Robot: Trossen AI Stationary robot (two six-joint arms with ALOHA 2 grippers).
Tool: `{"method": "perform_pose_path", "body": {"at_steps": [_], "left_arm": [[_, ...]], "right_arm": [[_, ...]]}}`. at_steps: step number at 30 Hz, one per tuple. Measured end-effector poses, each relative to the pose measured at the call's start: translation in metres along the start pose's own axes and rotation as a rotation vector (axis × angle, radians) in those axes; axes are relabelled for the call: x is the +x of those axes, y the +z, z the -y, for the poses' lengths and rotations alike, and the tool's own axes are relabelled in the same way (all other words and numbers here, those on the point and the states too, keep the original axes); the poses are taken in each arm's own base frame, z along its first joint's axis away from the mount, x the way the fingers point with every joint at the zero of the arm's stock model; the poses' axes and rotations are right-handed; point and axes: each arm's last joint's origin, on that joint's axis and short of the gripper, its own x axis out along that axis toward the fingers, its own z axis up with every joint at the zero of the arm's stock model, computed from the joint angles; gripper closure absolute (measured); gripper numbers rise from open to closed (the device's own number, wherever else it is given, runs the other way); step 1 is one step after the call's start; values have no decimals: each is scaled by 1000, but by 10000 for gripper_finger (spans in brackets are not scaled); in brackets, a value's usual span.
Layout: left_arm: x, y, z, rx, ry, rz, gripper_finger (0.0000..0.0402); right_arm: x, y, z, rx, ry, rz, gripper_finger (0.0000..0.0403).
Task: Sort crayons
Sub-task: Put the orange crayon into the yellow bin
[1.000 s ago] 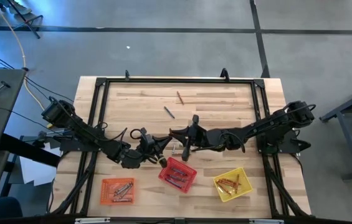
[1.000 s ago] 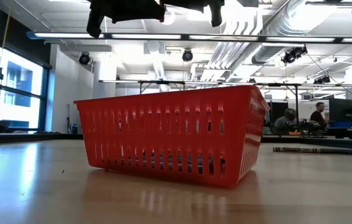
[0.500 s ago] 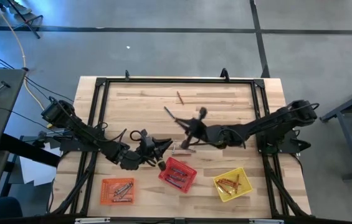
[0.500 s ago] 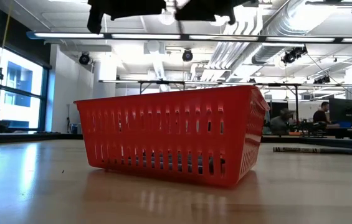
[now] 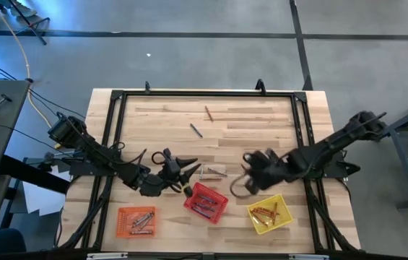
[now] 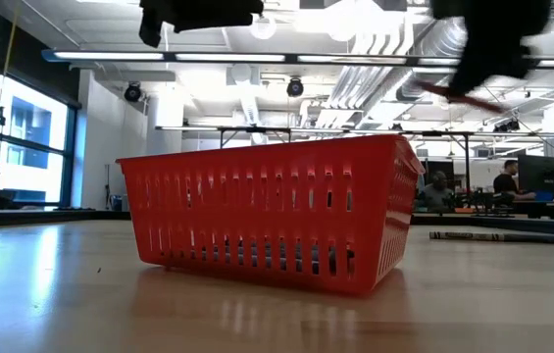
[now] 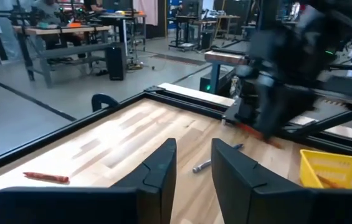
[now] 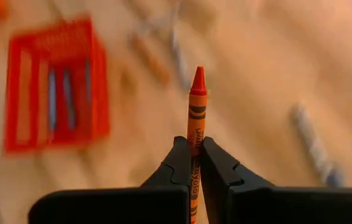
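Observation:
My right gripper (image 8: 194, 155) is shut on an orange crayon (image 8: 195, 109). It hangs in the air between the red basket (image 5: 206, 202) and the yellow basket (image 5: 268, 214), slanting down, and blurred in the high view (image 5: 244, 185). My left gripper (image 7: 193, 168) stands open and level just left of the red basket (image 5: 183, 172), with nothing between its fingers. Loose crayons lie flat on the table: a reddish one (image 5: 209, 113), a grey one (image 5: 196, 130) and another grey one (image 5: 213, 172). All three baskets hold crayons. My right gripper pinches the orange crayon's blunt end (image 8: 194, 163) between its two fingers. The fingers lie along the crayon, whose pointed tip (image 8: 198, 78) sticks out straight past the fingertips. The crayon is lifted clear of the table, slanting down with the gripper.
An orange basket (image 5: 136, 220) stands at the near left, beside the red one. A black frame (image 5: 204, 94) runs round the table top. The far half of the table holds only the two loose crayons.
My right gripper, which stood close to my left gripper at the table's middle, has swung toward the right and near edge with the orange crayon and tipped from level to slanting down. My left gripper has stayed in place and opened.

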Motion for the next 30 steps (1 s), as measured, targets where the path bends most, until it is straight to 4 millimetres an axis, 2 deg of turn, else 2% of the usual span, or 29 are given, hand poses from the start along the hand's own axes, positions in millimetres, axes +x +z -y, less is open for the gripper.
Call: {"method": "perform_pose_path", "body": {"at_steps": [6, 15, 25, 30], "left_arm": [[8, 1, -5, 0, 29, 1, 318], [12, 2, -8, -7, 47, 6, 319], [8, 2, -6, -9, 32, 5, 321], [6, 1, -5, -8, 25, 4, 321]], "right_arm": [[-10, -42, -17, 110, 45, -214, 402], [-13, -90, -32, 218, -10, -342, 402], [10, -110, -38, 208, -129, -447, 401], [10, -110, -38, 202, -128, -457, 375]]}}
